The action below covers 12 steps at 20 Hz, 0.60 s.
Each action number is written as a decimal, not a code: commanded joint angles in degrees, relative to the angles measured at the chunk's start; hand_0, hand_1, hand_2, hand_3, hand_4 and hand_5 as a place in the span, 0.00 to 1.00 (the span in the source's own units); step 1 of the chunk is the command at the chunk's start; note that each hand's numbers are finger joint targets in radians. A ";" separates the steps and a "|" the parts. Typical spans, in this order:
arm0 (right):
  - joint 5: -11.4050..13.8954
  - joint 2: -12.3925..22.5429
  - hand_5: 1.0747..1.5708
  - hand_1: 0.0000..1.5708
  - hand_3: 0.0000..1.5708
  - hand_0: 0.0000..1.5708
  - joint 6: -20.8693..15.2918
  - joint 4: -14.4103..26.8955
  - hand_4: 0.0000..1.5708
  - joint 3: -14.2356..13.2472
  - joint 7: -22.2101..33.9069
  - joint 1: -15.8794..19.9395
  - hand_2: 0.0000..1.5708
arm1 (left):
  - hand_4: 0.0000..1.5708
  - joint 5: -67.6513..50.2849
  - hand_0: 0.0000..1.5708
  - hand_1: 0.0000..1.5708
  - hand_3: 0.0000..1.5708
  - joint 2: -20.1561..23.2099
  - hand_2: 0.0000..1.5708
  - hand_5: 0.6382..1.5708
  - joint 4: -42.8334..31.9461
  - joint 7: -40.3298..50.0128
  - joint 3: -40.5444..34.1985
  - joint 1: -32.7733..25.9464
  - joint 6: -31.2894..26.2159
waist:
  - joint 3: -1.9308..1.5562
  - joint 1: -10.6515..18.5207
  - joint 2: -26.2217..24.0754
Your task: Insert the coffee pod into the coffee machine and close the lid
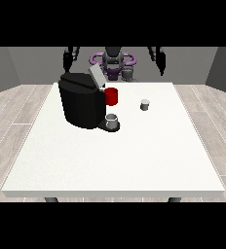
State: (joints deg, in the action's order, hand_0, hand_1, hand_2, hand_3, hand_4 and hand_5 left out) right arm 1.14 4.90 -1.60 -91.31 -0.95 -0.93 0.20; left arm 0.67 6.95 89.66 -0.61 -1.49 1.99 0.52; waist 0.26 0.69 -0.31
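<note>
Up at the top of the frame, both hands hung high, well above the table (110, 160). The hand at the view's left (67, 59) was up in the upper left, and the hand at the view's right (161, 62) was up in the upper right. Both held nothing. I could not tell if their fingers were straight or curled, because they were so small and dark.

Lower down, near the middle of the frame, the coffee pod (144, 104) sat on the table all by itself. It was a small grey and white thing, and it stood well apart from both hands. Nobody was touching it.

To the left of the pod stood the black coffee machine (81, 99). Its lid (96, 76) was tipped up, likely so the pod could go in. A red part (111, 96) showed at its side. A little grey cup (112, 120) sat at the front of the machine, likely to catch the coffee.

The job had not started, I think. A hand would first need to come down to the pod.
</note>
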 commanded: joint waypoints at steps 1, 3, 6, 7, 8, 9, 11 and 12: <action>-1.27 0.48 1.00 0.00 0.00 0.00 1.11 2.19 0.00 -1.76 0.45 1.39 0.00 | 0.00 1.55 0.00 0.00 0.00 0.54 0.00 1.00 0.80 -0.65 1.11 -1.06 -1.90 | -0.27 0.20 -1.16; -1.98 0.33 1.00 0.00 0.00 0.00 1.79 -1.21 0.00 -0.13 5.72 0.12 0.00 | 0.00 2.71 0.00 0.00 0.00 3.60 0.00 1.00 0.13 -1.45 2.02 -2.09 -4.83 | -0.26 -0.69 -2.81; -2.94 1.02 1.00 0.00 0.00 0.00 3.44 4.94 0.00 -2.27 -1.65 -0.70 0.00 | 0.00 6.93 0.00 0.00 0.00 6.24 0.00 1.00 1.86 -5.06 5.69 -1.90 -7.48 | -0.30 0.35 0.09; 6.24 -0.34 1.00 0.00 0.00 0.00 -5.68 2.78 0.00 -0.41 -0.85 -0.49 0.00 | 0.00 9.31 0.00 0.00 0.00 6.38 0.00 1.00 1.24 -5.79 7.21 -1.20 -6.69 | -0.25 -1.48 -0.43; 6.94 -0.73 1.00 0.00 0.00 0.00 -7.01 4.67 0.00 -1.34 -3.85 -1.36 0.00 | 0.00 10.24 0.00 0.00 0.00 7.16 0.00 1.00 0.66 -9.47 7.96 -3.39 -7.68 | -0.26 -0.35 0.85; 6.97 -1.00 1.00 0.00 0.00 0.00 -7.27 3.39 0.00 -0.84 -2.65 0.32 0.00 | 0.00 10.29 0.00 0.00 0.00 8.74 0.00 1.00 -1.28 -11.56 5.87 -1.79 -7.90 | -0.24 -1.02 1.45; 7.37 -1.37 1.00 0.00 0.00 0.00 -6.63 4.67 0.00 0.22 -3.53 0.86 0.00 | 0.00 12.84 0.00 0.00 0.00 7.65 0.00 1.00 -1.46 -7.01 7.11 2.30 -6.40 | -0.27 -2.80 2.37; 8.76 -1.92 1.00 0.00 0.00 0.00 -7.01 0.86 0.00 2.51 -0.57 -1.07 0.00 | 0.00 12.07 0.00 0.00 0.00 12.74 0.00 1.00 -5.56 -9.66 2.32 1.83 -8.17 | -0.23 -4.65 1.74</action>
State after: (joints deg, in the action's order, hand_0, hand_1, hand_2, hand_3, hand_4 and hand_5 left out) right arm 6.56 4.17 -6.36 -88.62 -0.88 -2.14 0.13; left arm 10.10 15.12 88.10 -8.12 3.16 1.99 -6.47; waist 0.02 -1.34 0.66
